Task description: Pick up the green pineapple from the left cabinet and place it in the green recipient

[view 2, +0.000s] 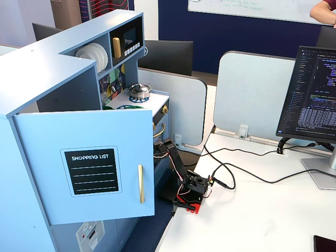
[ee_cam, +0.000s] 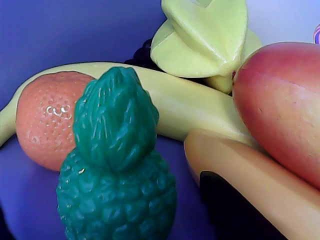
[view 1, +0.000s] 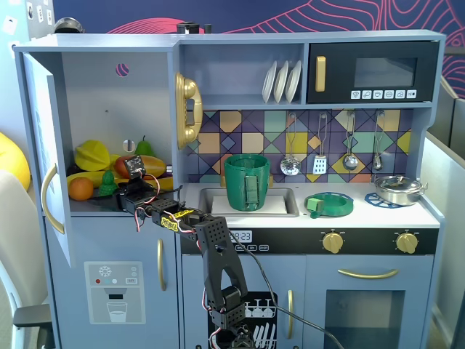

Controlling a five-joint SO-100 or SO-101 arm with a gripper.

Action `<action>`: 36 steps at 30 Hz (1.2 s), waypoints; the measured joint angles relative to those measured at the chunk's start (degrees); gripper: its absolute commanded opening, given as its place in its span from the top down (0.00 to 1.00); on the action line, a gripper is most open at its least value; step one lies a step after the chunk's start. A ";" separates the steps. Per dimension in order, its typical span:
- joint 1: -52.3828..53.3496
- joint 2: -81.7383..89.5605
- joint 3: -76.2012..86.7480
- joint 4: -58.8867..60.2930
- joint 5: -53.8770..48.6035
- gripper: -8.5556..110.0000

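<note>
Arm reaching into the open cabinet [view 1: 102, 94], gripper [view 1: 125, 190] at the shelf's front edge. The pineapple [ee_cam: 116, 170] stands upright at the front of the fruit pile, crown up, just in front of an orange [ee_cam: 47, 117] and a banana [ee_cam: 190, 107], so it is the nearest piece to the wrist camera. No fingers show in the wrist view, and the front view is too small to tell, but the jaws are spread. The pot [view 1: 247, 182] waits on the stovetop, well apart to the right.

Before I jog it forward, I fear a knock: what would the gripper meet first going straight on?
Probably the green pineapple, upright and nearest in the wrist view, ahead of the orange; depth is unclear.
</note>
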 measured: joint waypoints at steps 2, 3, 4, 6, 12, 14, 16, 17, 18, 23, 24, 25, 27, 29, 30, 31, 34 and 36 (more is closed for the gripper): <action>-0.26 -0.35 0.00 0.00 -0.35 0.84; -0.44 -0.35 0.00 0.00 -0.79 0.90; -0.62 -0.35 0.00 0.00 -1.41 0.93; -1.05 -0.35 0.00 0.00 -2.55 0.93; -1.14 -0.35 0.00 0.79 -3.08 0.93; -1.32 -0.18 0.00 0.79 -3.60 0.93; -1.76 0.97 0.79 0.88 -4.83 0.93; -2.11 2.11 1.93 0.88 -5.27 0.93; -2.46 3.69 3.43 0.88 -5.80 0.93; -4.83 17.14 13.97 1.23 -8.17 0.93; -5.27 20.65 16.61 1.23 -8.53 0.93; -5.89 24.26 19.07 1.32 -8.88 0.93; -6.86 31.73 24.35 2.11 -9.76 0.93; -7.82 39.02 29.00 3.08 -10.63 0.93; -7.91 42.54 31.29 3.60 -11.07 0.93; -8.00 46.05 33.22 4.04 -11.25 0.93; -7.47 55.99 38.50 5.10 -11.95 0.93; -7.12 62.05 40.87 5.89 -12.13 0.93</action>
